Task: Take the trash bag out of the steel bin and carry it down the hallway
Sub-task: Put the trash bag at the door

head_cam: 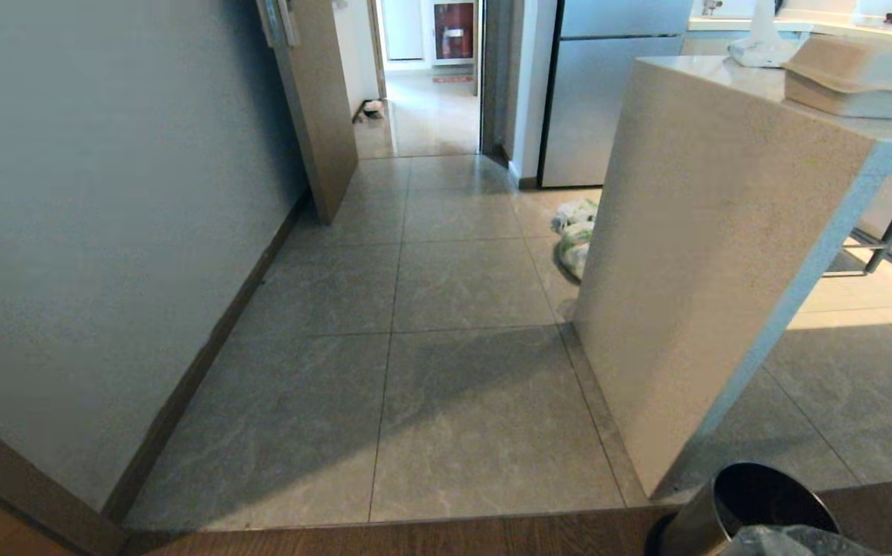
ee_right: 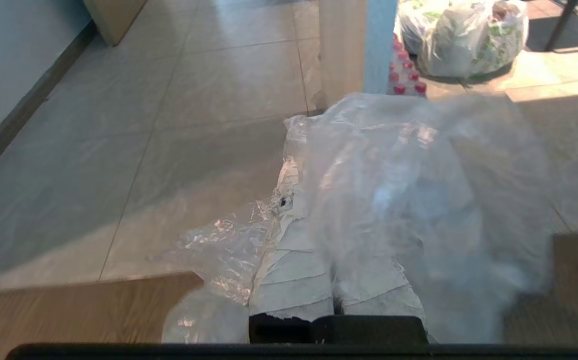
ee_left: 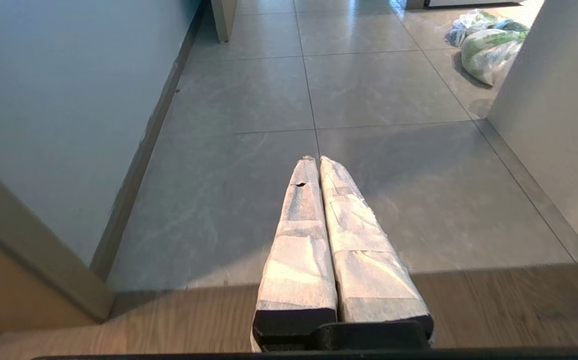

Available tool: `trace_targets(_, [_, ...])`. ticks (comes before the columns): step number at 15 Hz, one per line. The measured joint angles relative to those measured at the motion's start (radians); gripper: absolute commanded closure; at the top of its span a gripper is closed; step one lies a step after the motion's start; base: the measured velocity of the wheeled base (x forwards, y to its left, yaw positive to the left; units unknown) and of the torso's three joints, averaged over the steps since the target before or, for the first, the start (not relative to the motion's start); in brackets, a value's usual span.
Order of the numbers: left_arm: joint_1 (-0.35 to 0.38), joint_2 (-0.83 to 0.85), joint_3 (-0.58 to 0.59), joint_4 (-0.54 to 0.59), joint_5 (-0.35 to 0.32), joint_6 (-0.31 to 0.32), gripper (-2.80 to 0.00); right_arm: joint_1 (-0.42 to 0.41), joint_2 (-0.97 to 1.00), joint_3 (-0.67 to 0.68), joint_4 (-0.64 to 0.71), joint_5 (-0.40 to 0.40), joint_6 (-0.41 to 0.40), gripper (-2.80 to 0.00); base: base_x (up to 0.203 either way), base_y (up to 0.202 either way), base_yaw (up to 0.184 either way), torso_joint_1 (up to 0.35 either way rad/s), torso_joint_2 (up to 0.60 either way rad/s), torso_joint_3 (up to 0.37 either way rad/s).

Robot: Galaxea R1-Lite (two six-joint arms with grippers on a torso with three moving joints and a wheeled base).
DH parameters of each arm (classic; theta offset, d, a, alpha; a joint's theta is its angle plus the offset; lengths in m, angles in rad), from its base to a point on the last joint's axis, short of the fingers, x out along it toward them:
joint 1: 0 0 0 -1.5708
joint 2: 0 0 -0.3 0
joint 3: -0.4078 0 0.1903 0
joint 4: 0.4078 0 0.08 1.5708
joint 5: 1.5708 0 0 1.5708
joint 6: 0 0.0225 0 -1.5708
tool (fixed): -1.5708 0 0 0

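The steel bin stands at the bottom right of the head view, its dark mouth open, on the wood floor beside the counter's end panel. The trash bag, clear and crinkled, drapes over my right gripper, which is shut on it; the film hides the fingertips. A bit of the same bag shows just in front of the bin. My left gripper is shut and empty, and points forward and down over the floor. The hallway, with beige-grey tiles, runs ahead to a far doorway.
A tall counter end panel borders the passage on the right, and tied white bags with green print lie behind it. A wall and an open door line the left. A fridge stands ahead. Red-capped bottles stand by the panel.
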Motion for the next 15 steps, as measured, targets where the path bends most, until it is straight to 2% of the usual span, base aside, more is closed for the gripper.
trace_targets(15, [0.0,0.0,0.0,-0.001,0.0,-0.001,0.0,0.0,0.0,0.0,0.0,0.0,0.0,0.0,0.189,0.0,0.002,0.001,0.0,0.003])
